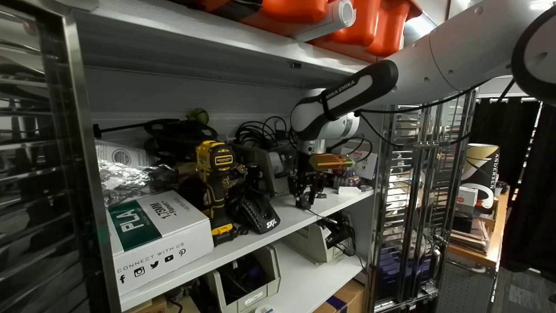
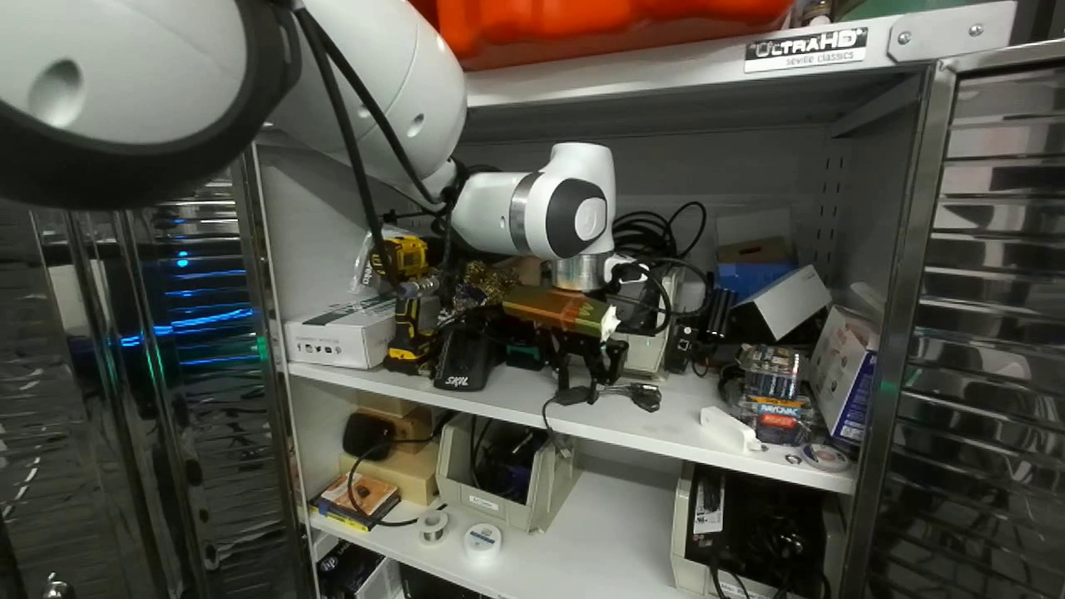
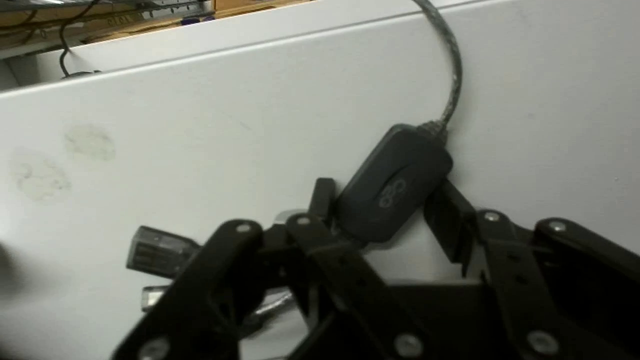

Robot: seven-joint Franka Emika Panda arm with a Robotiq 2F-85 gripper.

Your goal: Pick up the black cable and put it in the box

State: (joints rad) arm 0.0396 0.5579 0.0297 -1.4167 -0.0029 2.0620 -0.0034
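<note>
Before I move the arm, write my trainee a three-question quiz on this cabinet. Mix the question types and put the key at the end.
1. Multiple choice: in the wrist view, what does the black two-fingered tool straddle? A) a roll of white tape; B) the dark grey rounded plastic block on the braided grey cable; C) an orange plastic bin.
2. Fill in: the white lettering on the black plastic unit beside the yellow-and-black power drill reads ____.
3. True or false: the white cardboard box with the dark green PLA label rests on the same white metal shelf as that drill.

Key: 1. B; 2. SKIL; 3. True.
</note>
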